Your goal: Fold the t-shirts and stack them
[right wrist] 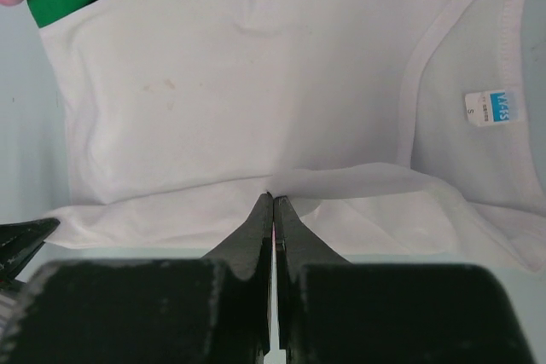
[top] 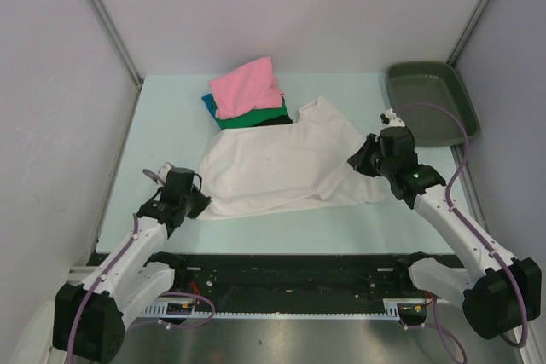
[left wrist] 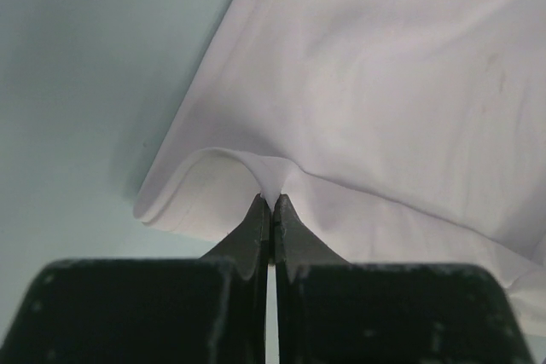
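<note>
Since both arms are pinching cloth on opposite sides, the white t-shirt (top: 273, 168) looks mid-fold, not yet stacked. It lies spread, partly doubled over, on the middle of the table (top: 171, 125).

Layout, all relative to the white t-shirt:
- Tray (top: 426, 108): far right, well apart, nothing in it. Probably not part of this step.
- Folded pile: at the far edge, with the white cloth overlapping its near side. Pink shirt (top: 247, 84) on top, green shirt (top: 256, 117) under it, teal-blue shirt (top: 207, 102) poking out left, black shirt (top: 277, 121) just showing at the overlap. Likely the stack target, so the white one goes on top once folded.
- Left end effector (left wrist: 271, 204): at the near-left corner, jaws pressed together on a small ridge of the doubled edge, cloth tenting up at the tips. A corner grip gives control of that edge for a carry-over.
- Right end effector (right wrist: 273, 198): at the right edge, jaws pressed together on a thin fold of white cloth, near the collar (right wrist: 426, 66) and the size label (right wrist: 492, 109).

Judgement: two spread grips keep the cloth taut, so the fold line should come out straight. Risk: both pinches are shallow, and a layer could slip if the arms move unevenly.
</note>
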{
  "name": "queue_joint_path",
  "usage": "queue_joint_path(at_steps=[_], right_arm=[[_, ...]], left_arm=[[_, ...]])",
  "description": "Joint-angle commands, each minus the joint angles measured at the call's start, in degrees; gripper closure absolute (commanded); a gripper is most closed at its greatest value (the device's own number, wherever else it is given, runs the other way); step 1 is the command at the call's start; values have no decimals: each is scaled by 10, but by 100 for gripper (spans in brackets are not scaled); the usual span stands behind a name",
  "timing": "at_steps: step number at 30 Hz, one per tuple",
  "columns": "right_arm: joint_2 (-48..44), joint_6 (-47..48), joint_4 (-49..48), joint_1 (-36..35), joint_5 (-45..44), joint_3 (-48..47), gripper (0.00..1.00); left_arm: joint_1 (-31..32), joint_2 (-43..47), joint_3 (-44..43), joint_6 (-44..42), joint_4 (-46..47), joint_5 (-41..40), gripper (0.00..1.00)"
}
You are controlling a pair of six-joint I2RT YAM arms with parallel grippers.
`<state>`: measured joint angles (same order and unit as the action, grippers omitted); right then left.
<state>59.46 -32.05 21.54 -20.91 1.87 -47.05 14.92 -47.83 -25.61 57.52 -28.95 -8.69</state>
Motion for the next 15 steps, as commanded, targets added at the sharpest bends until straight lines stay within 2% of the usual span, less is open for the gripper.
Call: queue_joint_path(at_steps=[1, 10, 15], right_arm=[[31, 8, -68, 26, 26, 0, 100], [162, -44, -163, 75, 79, -6, 100], [245, -64, -193, 78, 86, -73, 100]], left_arm=[[-17, -34, -15, 3, 60, 8, 100], [-61, -122, -30, -8, 115, 25, 100], [-84, -162, -48, -14, 134, 36, 100]])
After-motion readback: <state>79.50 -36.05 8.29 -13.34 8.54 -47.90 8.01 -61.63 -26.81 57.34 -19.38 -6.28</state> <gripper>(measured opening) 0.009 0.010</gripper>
